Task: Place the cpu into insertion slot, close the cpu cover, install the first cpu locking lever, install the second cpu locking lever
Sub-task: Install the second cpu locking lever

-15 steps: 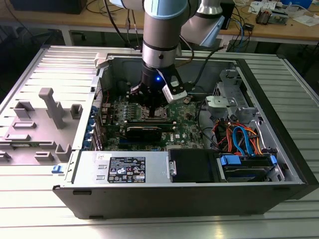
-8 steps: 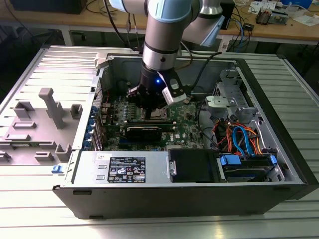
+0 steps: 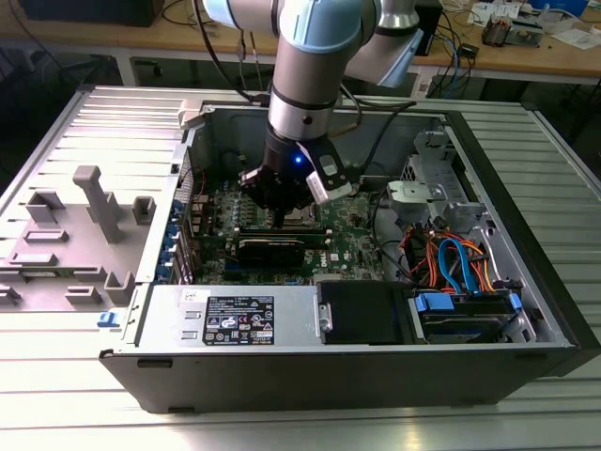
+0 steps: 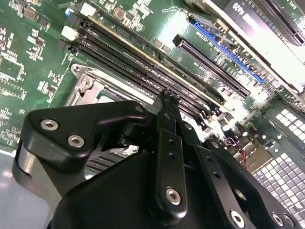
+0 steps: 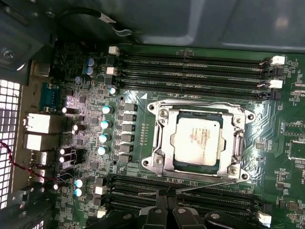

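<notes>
In the first wrist view the cpu (image 5: 198,140) lies flat in the insertion slot (image 5: 248,116), its silver top facing up. The cpu cover (image 5: 163,138) lies down around it as a silver frame. A thin metal locking lever (image 5: 207,185) slants along the socket edge nearest my gripper (image 5: 167,195). The black fingers (image 4: 167,112) stand together, with the tips at that edge, between the socket and the memory slots (image 4: 143,67). In the exterior view my gripper (image 3: 282,218) reaches down into the open computer case onto the green board (image 3: 357,230).
Long black memory slots (image 5: 190,64) run on both sides of the socket. Capacitors (image 5: 106,124) stand beside it. In the exterior view, a drive bay with blue and orange cables (image 3: 451,263) fills the right end of the case. A grey fixture with upright blocks stands on the left.
</notes>
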`<move>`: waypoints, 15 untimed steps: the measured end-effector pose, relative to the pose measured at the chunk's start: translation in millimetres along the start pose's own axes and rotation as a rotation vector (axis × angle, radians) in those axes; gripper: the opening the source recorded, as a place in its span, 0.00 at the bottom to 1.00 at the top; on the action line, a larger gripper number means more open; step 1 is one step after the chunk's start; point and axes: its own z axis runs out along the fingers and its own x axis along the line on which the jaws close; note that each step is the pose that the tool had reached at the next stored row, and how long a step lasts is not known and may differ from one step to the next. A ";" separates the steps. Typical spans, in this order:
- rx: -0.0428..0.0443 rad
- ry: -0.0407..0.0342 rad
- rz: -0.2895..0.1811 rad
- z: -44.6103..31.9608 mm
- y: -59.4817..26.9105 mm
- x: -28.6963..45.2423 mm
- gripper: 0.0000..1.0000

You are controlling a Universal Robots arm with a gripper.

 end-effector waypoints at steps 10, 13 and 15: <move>-0.0283 -0.0032 -0.012 2.5 -3.8 5.0 0.11; -0.0377 -0.0042 -0.018 3.6 -3.9 7.2 0.11; -0.0461 -0.0052 -0.023 5.6 -3.9 10.3 0.11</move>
